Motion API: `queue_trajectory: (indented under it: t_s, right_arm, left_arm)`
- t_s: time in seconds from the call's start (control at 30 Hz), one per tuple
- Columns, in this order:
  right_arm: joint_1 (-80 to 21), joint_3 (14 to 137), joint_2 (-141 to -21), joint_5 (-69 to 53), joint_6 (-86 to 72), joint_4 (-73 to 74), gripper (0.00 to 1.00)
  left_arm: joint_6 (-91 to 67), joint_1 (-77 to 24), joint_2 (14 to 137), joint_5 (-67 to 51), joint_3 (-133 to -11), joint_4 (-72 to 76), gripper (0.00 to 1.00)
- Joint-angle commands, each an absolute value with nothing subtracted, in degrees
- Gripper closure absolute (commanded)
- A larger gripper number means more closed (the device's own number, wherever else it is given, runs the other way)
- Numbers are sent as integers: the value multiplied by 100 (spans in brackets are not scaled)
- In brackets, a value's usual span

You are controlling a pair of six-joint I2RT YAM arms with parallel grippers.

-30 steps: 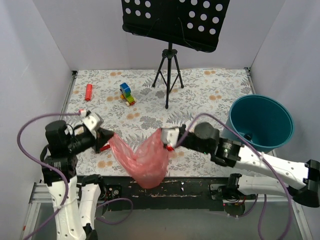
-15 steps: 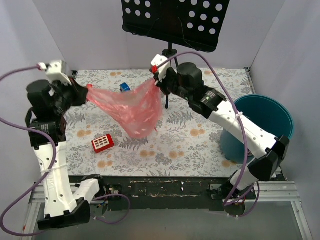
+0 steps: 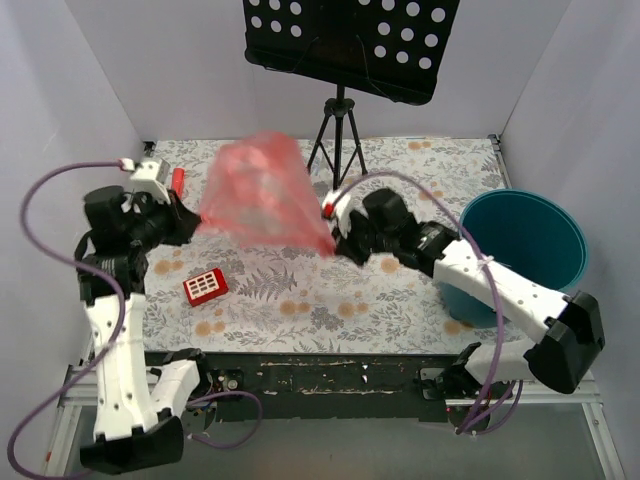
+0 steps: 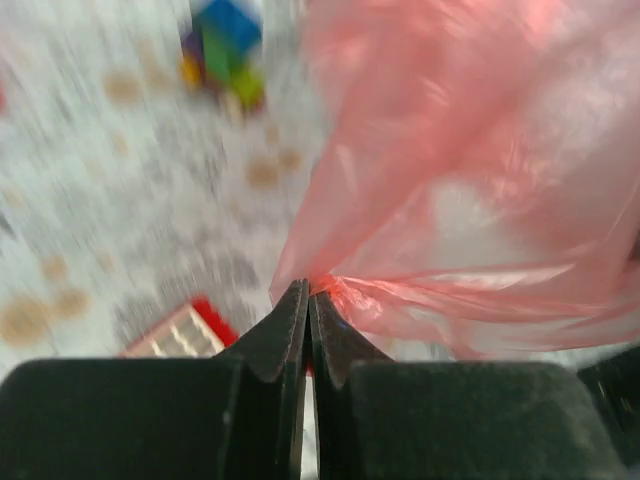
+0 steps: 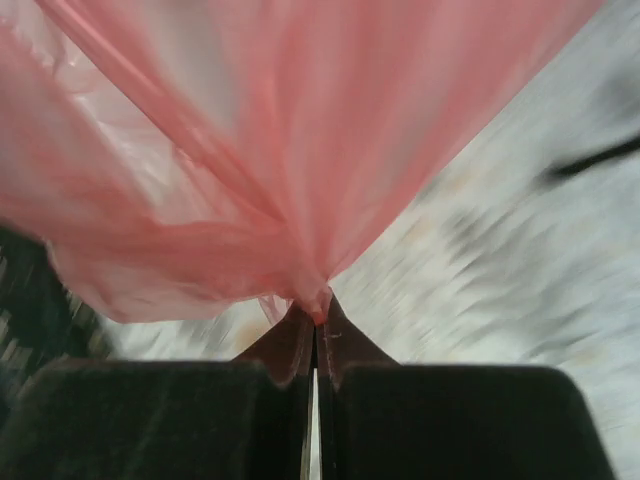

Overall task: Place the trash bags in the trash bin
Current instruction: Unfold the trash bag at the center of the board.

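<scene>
A thin red-pink trash bag (image 3: 258,195) billows up in the air between my two arms, blurred by motion. My left gripper (image 3: 190,222) is shut on the bag's left edge, and the film (image 4: 470,180) bunches right at its tips (image 4: 309,290). My right gripper (image 3: 333,245) is shut on the bag's right edge, with the film (image 5: 250,150) fanning up from its tips (image 5: 316,315). The teal trash bin (image 3: 524,250) stands at the right side of the table, partly behind my right arm.
A small red block with white squares (image 3: 204,287) lies on the floral table between the arms. A red cylinder (image 3: 178,179) lies at the back left. A tripod (image 3: 338,150) with a black perforated music stand (image 3: 345,40) rises at the back. A coloured toy (image 4: 222,50) shows in the left wrist view.
The bag went from hanging low at the front edge to being lifted, and now balloons upward. The right gripper moved down toward the table's middle.
</scene>
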State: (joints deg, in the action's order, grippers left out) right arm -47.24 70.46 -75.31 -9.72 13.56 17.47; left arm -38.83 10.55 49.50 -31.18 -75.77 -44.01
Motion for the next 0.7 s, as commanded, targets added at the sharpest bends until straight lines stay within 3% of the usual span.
queue_trajectory:
  t_s: [0.0, 0.17, 0.33, 0.43, 0.53, 0.6, 0.67]
  right_arm:
    - [-4746, 6257, -7242, -2643, 904, 3083, 99]
    - [-4729, 7557, -7601, -2022, 1176, 2313, 99]
    - [-4597, 10234, -9278, -1584, 1223, 1900, 99]
    - [-4492, 12088, -10315, -679, 993, 1181, 99]
    - [-4482, 14424, -11388, -37, 1238, 337, 99]
    - [-4648, 14696, -11383, 350, 1886, -1205, 99]
    - [-4894, 13830, -10787, 265, 2598, -2858, 99]
  left_arm:
    - [-3464, 1020, 5123, -3487, -7179, -5827, 100]
    - [-4042, 1028, 6282, -3271, -8111, -5846, 100]
    - [-4350, 1046, 7170, -2876, -9454, -5353, 100]
    - [-4535, 1063, 7943, -2191, -11041, -5169, 100]
    - [-4737, 1099, 8603, -1364, -13386, -4801, 100]
    - [-4877, 1099, 8457, -1012, -14088, -3768, 100]
    - [-4922, 1090, 7747, -1298, -13443, -1978, 100]
